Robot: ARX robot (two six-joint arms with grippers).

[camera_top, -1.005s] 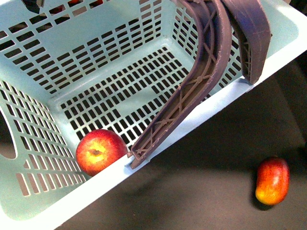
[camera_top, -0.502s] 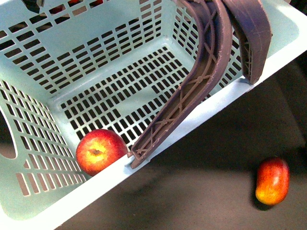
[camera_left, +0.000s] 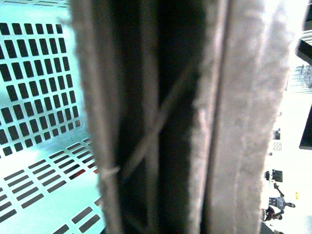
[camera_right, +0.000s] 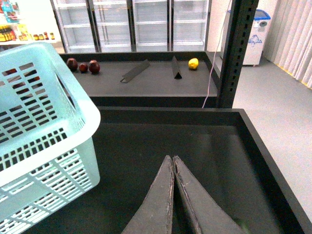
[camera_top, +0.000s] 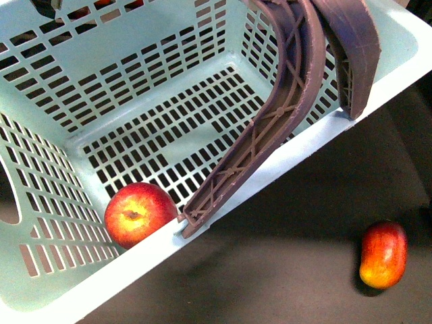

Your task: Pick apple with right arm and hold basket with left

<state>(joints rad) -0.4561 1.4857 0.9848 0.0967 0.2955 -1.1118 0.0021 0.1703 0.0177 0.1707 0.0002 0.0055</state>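
Front view has the apple lying in the near corner of the basket, against its wall beside a left fingertip. Right gripper is pinched shut and empty, outside that wall. Left fingers hold the basket's rim.

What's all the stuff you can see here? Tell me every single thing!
basket: one, light teal, fills most of the front view.
left gripper fingers: two, brown-mauve, on the basket's rim.
apple: one, red with a yellow patch, inside the basket, against its wall.
oval fruit: one, red and yellow, on the dark surface outside the basket.
dark red fruits: three, on a far shelf.
yellow fruit: one, same shelf.
right gripper: one, dark, shut, empty, beside the basket.
left gripper: in view, holding the basket's rim.
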